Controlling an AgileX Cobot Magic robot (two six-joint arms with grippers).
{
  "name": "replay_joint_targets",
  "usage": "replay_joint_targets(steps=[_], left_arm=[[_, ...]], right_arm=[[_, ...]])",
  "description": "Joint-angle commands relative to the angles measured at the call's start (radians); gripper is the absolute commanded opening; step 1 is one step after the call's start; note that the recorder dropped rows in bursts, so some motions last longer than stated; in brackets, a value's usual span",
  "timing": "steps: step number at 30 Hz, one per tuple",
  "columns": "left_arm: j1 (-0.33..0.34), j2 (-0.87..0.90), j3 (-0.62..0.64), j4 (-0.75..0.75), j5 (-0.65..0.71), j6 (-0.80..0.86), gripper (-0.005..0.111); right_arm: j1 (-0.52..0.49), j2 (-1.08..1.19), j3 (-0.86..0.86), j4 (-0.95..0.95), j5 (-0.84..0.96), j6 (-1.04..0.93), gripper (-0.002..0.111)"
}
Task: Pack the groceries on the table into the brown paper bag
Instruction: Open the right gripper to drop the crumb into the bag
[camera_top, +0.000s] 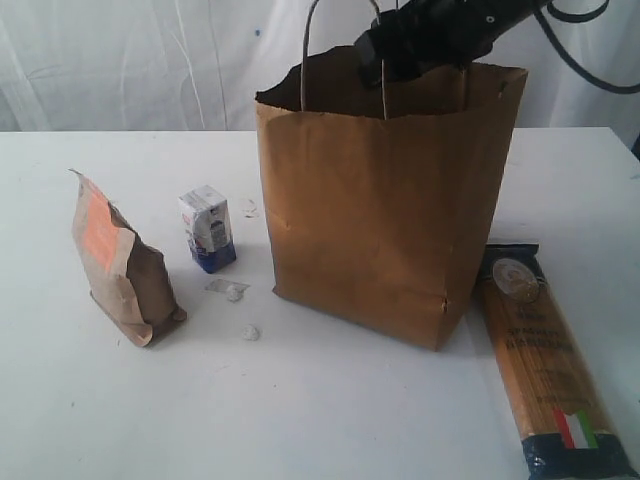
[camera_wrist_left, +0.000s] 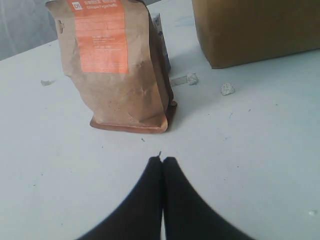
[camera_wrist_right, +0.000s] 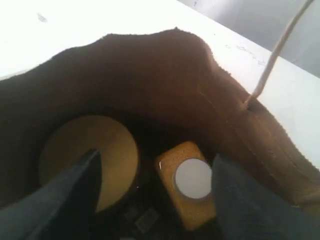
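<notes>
1. Right gripper (camera_top: 425, 45): carried on a dark arm that enters from the upper right of the exterior view and slopes down over the mouth of the paper bag (camera_top: 385, 210). It points down into the opening. In its wrist view the right gripper (camera_wrist_right: 156, 160) has its jaws spread wide and nothing is clamped between them.
2. Left gripper (camera_wrist_left: 162, 165): low over the table (camera_top: 350, 420) and aimed at the pouch (camera_wrist_left: 120, 65). Its jaws are pressed together and empty. This arm cannot be seen in the exterior view.
3. Paper bag: brown, upright at the centre of the table, top edge ragged. One loop handle (camera_top: 310, 50) stands up beside the right gripper.
4. Jar (camera_wrist_right: 90, 155): inside the bag, tan lid facing up, under one finger (camera_wrist_right: 65, 195) of the right gripper.
5. Bottle (camera_wrist_right: 192, 182): yellow with a white cap, inside the bag just beside the jar.
6. Pouch (camera_top: 120, 265): brown with an orange label, upright on the table, left of the bag.
7. Carton (camera_top: 208, 230): small, white and blue, upright between pouch and bag.
8. Spaghetti packet (camera_top: 545, 360): flat on the table, right of the bag, its far end touching or nearly touching the bag.
9. Scraps (camera_top: 232, 290): small pale crumpled bits on the table near the carton.
</notes>
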Motion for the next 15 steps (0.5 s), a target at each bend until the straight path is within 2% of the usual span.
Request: replay_joint_targets(steps=[1,7,10,15], left_arm=[[0.004,-0.005,0.004,-0.005,0.000,-0.004,0.000],[0.004,-0.005,0.004,-0.005,0.000,-0.004,0.000],[0.004,-0.005,0.004,-0.005,0.000,-0.004,0.000],[0.004,-0.005,0.004,-0.005,0.000,-0.004,0.000]], right_arm=[[-0.003,-0.069,-0.004,-0.024,-0.001,0.003,0.061],[-0.003,-0.194,-0.004,-0.177,0.025,0.157,0.061],[-0.003,-0.262,-0.002,-0.259,0.074,0.242,0.057],[-0.003,-0.397,0.096,-0.262,0.093,0.270,0.051]])
